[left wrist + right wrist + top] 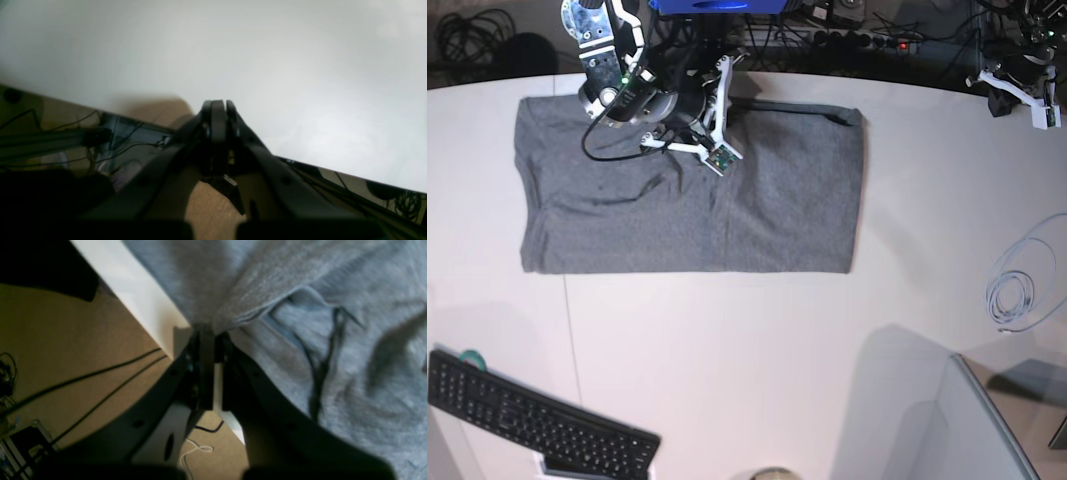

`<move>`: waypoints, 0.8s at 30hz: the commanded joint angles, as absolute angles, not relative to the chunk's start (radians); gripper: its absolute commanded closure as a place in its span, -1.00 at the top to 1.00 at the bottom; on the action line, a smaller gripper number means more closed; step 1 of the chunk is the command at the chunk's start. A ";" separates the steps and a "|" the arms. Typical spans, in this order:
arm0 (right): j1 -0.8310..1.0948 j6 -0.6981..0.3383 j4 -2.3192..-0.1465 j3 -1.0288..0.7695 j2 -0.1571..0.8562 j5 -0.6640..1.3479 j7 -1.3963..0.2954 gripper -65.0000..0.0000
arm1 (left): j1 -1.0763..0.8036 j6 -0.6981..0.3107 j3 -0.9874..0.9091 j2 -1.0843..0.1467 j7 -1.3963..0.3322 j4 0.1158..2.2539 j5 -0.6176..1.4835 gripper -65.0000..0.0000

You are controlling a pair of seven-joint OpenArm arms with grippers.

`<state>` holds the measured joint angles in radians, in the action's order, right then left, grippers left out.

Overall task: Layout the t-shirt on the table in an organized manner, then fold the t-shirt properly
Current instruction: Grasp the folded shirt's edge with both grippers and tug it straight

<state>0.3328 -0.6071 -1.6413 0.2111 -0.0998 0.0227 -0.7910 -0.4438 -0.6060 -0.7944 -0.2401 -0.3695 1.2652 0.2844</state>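
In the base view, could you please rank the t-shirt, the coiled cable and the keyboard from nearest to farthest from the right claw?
1. The t-shirt: the right claw, shut at the shirt's far edge, pinches its fabric.
2. The coiled cable: on the view's right side of the table, well past the shirt.
3. The keyboard: at the near edge, in the view's lower-left corner.

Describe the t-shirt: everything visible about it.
The t-shirt is heather-grey soft knit, lying flat on the white table as a wide rectangle, sides folded in, creases left of centre. Its far edge runs along the table's far edge, where the right hand is shut on a bunched fold of cloth.
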 commanded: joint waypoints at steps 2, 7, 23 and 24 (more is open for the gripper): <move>0.325 -0.613 -1.644 0.216 -0.105 0.042 -0.777 -0.97 | -0.450 -0.610 -0.745 -0.260 -0.351 1.288 0.295 -1.00; 0.325 -0.613 -1.638 0.216 -0.105 0.042 -0.777 -0.97 | -0.470 -0.610 -0.596 -0.237 -0.351 1.417 0.305 -1.00; 0.320 -0.611 -1.638 0.216 -0.102 0.038 -0.777 -0.98 | -0.461 -0.602 -0.180 -0.101 -0.360 1.618 0.295 -1.00; 0.320 -0.611 -1.638 0.216 -0.102 0.038 -0.777 -0.98 | -0.461 -0.602 -0.185 -0.101 -0.360 1.601 0.295 -1.00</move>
<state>0.3264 -0.6067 -1.6226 0.2131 -0.0967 0.0246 -0.7902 -0.4553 -0.6022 -0.1776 -0.0895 -0.3775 1.5860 0.2848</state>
